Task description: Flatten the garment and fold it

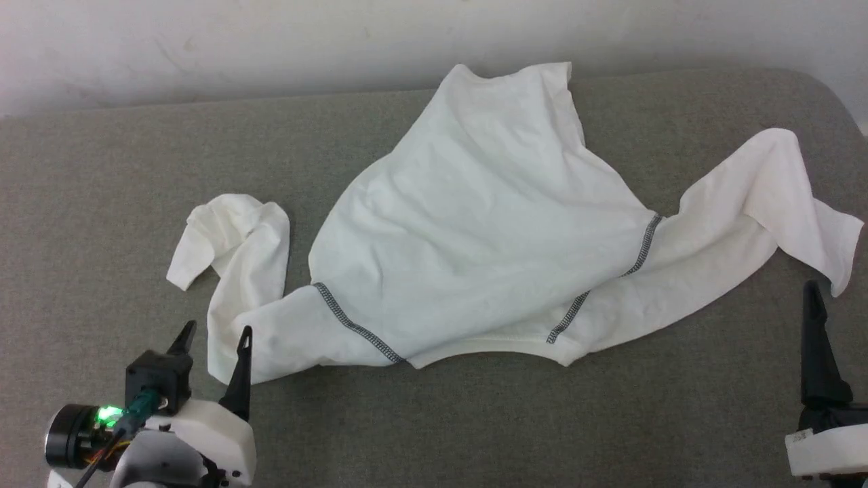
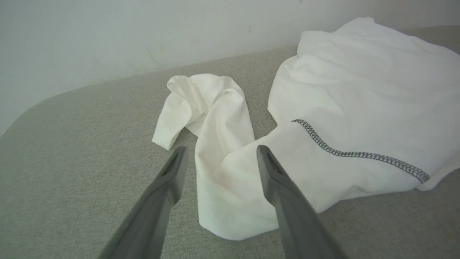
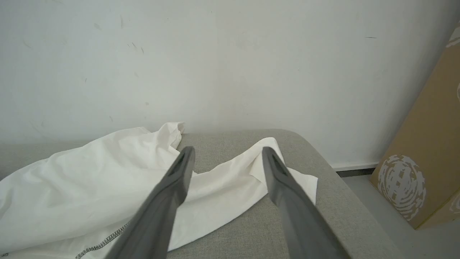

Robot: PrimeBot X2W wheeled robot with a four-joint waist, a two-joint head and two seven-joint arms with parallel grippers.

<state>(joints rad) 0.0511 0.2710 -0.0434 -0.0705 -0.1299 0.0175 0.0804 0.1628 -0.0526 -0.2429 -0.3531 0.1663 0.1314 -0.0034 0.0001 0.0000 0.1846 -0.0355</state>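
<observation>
We see a grey fabric-covered worktop (image 1: 95, 203) with rounded corners, set against a plain white wall (image 1: 203, 47) marked with faint scuffs. Past its right end we see a grey floor (image 3: 372, 199), a pale skirting board (image 3: 354, 166) and a brown cardboard box (image 3: 427, 151) printed with white swirls

2nd finger of rt claw (image 1: 839, 291) beyond head view's edge; cardboard box (image 3: 431, 126) cropped, rt wrist view

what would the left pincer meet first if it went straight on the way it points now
Most likely the garment: its near sleeve lies right ahead of the open left pincer, between the finger lines. Height above the fabric is unclear.
</observation>
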